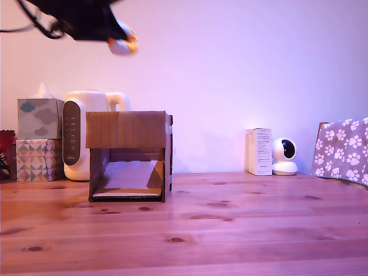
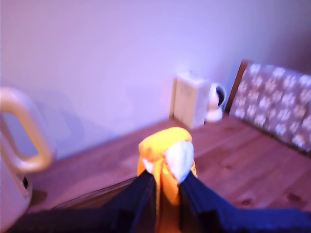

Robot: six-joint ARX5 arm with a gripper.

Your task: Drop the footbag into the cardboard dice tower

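Observation:
High at the exterior view's top left, my gripper point(image 1: 118, 40) is shut on the footbag point(image 1: 124, 43), a small orange and white ball. It hangs well above the cardboard dice tower point(image 1: 127, 130), a brown box with a wide front opening and a slanted ramp inside. In the wrist view the two dark fingers point(image 2: 141, 194) squeeze the footbag point(image 2: 167, 153), yellow-orange with a white panel. A dark edge of the tower point(image 2: 92, 199) shows just below the fingers. The emblem on the footbag is not visible.
A white kettle point(image 1: 86, 132) stands just behind the tower, on the exterior view's left, beside two stacked tissue boxes point(image 1: 39, 138). On the exterior view's right are a small white carton point(image 1: 260, 151), a white camera point(image 1: 284, 156) and a paw-print cloth point(image 1: 344, 149). The wooden table point(image 1: 230, 224) stretches in front.

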